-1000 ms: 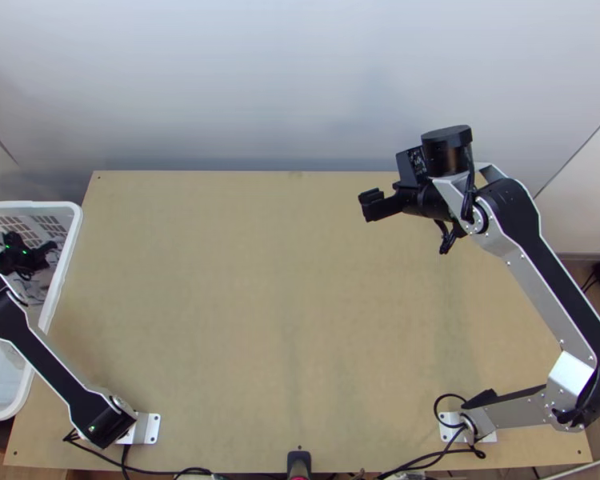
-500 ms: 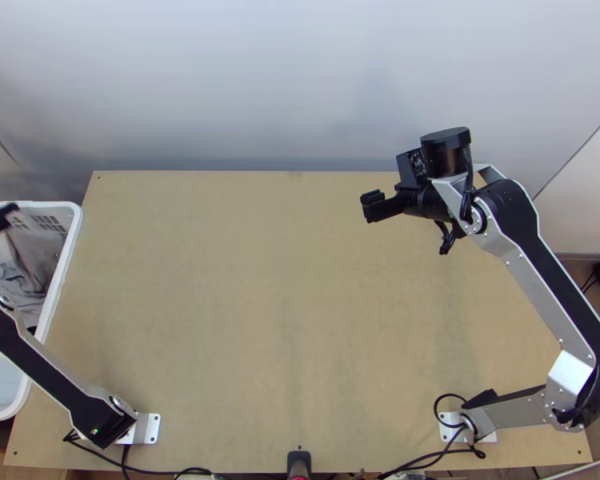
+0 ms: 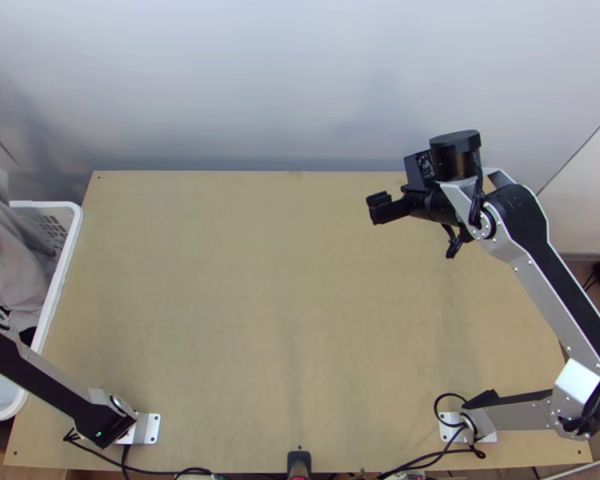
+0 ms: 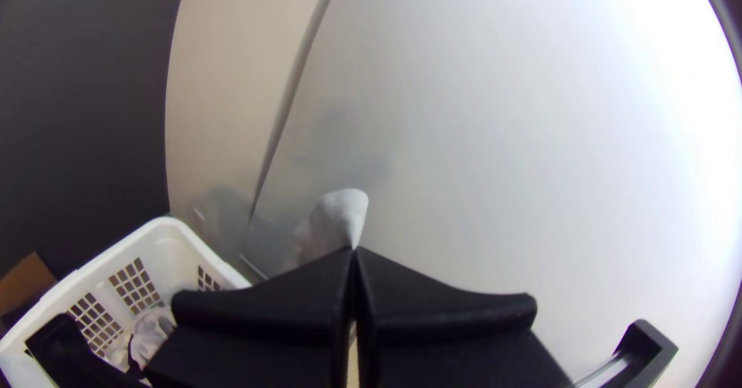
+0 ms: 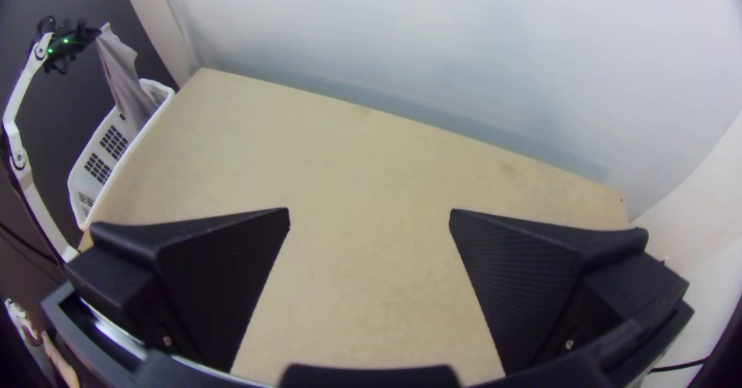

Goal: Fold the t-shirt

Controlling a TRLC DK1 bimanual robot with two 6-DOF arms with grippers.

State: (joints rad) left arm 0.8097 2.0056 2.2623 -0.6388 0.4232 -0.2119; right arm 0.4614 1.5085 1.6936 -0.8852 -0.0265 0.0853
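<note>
Light wood table takes up most of the space, with a white basket by its left side and the grey t-shirt hanging in loose folds down into that. As for the grippers, the left one has its jaws clamped on the top bit of the shirt, up above the basket, while the right gripper sits over the table's far part, jaws spread wide

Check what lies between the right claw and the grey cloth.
In the top view, from right claw to grey cloth: wooden tabletop, then the white basket's rim.
</note>
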